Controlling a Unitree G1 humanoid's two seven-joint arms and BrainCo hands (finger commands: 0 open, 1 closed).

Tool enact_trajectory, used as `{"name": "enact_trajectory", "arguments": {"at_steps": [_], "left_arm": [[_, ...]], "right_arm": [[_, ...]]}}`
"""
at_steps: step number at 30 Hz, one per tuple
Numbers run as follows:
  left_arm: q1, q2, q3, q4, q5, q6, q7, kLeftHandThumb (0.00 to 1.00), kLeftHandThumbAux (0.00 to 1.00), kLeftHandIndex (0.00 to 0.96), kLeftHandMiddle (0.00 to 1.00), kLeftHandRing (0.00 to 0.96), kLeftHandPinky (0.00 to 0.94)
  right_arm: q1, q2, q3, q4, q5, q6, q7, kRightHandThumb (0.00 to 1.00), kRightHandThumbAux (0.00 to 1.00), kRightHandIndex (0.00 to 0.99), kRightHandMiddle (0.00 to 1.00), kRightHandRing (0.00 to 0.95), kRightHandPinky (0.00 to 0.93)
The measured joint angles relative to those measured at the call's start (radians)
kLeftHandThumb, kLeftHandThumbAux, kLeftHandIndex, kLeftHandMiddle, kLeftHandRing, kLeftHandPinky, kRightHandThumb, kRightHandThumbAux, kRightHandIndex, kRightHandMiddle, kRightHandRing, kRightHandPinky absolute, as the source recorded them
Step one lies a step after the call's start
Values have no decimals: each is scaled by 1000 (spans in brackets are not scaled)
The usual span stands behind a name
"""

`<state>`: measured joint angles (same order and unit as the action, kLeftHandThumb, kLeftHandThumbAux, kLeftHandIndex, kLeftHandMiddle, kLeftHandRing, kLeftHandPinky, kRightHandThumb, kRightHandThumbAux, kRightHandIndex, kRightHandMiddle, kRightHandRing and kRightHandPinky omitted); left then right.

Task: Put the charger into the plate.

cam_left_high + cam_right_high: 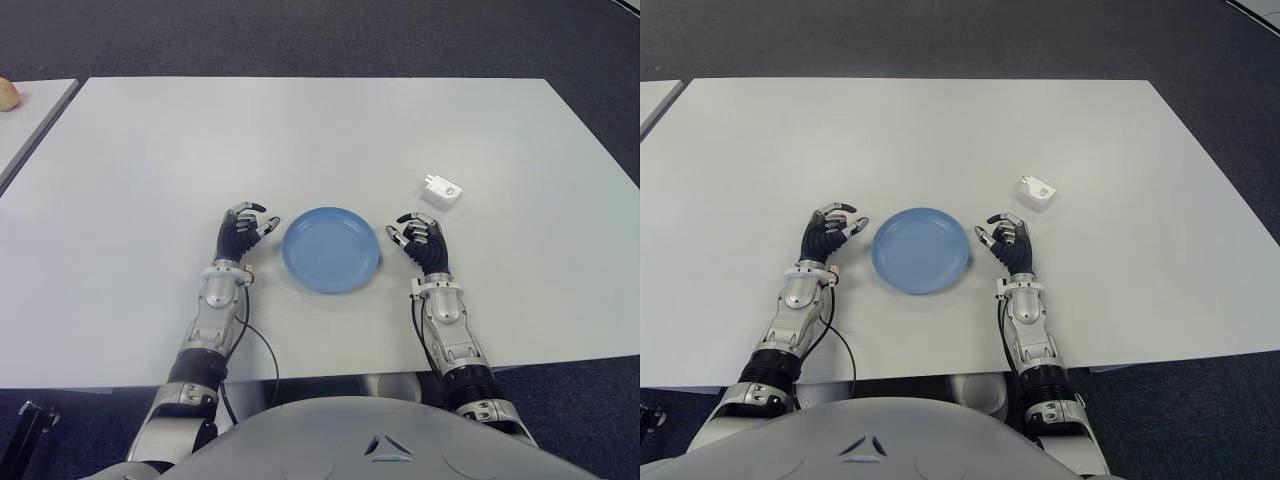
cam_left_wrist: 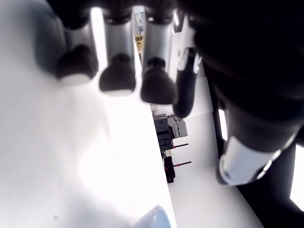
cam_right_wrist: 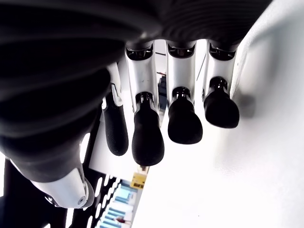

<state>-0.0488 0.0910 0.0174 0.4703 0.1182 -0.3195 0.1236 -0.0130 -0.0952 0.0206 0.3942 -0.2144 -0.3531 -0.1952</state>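
A small white charger (image 1: pixel 442 190) lies on the white table (image 1: pixel 300 140), to the right of and a little beyond a round blue plate (image 1: pixel 331 249) that holds nothing. My right hand (image 1: pixel 420 242) shows just right of the plate, nearer me than the charger, fingers (image 3: pixel 148 137) loosely curled and holding nothing. My left hand (image 1: pixel 243 231) shows just left of the plate, its fingers (image 2: pixel 116 78) relaxed with nothing in them. Both wrist views show fingers over the tabletop and the room beyond, and the left one also catches the plate's rim.
A second table's corner (image 1: pixel 30 110) with a pale rounded object (image 1: pixel 8 94) shows at the far left. Dark carpet (image 1: pixel 330 35) lies beyond the table's far edge and at its right.
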Motion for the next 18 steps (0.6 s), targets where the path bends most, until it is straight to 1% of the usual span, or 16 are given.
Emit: {"name": "enact_trajectory", "arguments": {"at_steps": [4, 7, 9, 10, 12, 13, 14, 15, 16, 17, 18], "left_arm": [[3, -2, 0, -3, 1, 0, 0, 705, 721, 437, 841, 853, 855], [5, -2, 0, -4, 1, 0, 0, 705, 720, 437, 842, 854, 855], [5, -4, -1, -4, 1, 0, 0, 706, 720, 437, 842, 854, 855], [5, -5, -2, -4, 1, 0, 0, 706, 720, 437, 842, 854, 855], [5, -6, -2, -5, 1, 0, 0, 705, 720, 437, 840, 850, 846], [6, -6, -3, -5, 1, 0, 0, 705, 720, 437, 840, 849, 844], [6, -6, -3, -5, 0, -1, 0, 705, 721, 436, 838, 845, 838], [6, -7, -3, -5, 0, -1, 0, 705, 721, 436, 837, 843, 834], [6, -7, -3, -5, 0, -3, 0, 704, 721, 436, 835, 841, 830], [7, -7, -2, -5, 0, -5, 0, 704, 721, 436, 832, 837, 823], [8, -6, -2, -5, 0, -8, 0, 704, 721, 436, 829, 835, 824]], "right_arm": [[-7, -4, -2, 7, 0, -23, -4, 700, 731, 432, 700, 725, 728], [-34, -10, -7, 2, -5, -26, -8, 697, 732, 429, 645, 679, 671], [-55, -19, -10, -17, -16, -27, -18, 695, 731, 425, 593, 635, 618], [-67, -25, -12, -26, -21, -28, -25, 695, 731, 425, 586, 629, 610], [-88, -37, -16, -46, -35, -32, -40, 692, 732, 417, 514, 553, 533], [-96, -42, -17, -55, -44, -36, -50, 691, 732, 415, 499, 536, 517], [-103, -47, -18, -64, -58, -36, -60, 689, 732, 411, 444, 472, 459], [-108, -51, -18, -75, -72, -36, -70, 688, 731, 408, 408, 430, 421], [-110, -56, -18, -88, -87, -33, -79, 648, 717, 357, 372, 391, 386], [-110, -60, -18, -103, -104, -26, -84, 585, 698, 280, 318, 333, 334], [-111, -65, -18, -122, -120, -14, -88, 556, 669, 218, 257, 270, 278]]}}
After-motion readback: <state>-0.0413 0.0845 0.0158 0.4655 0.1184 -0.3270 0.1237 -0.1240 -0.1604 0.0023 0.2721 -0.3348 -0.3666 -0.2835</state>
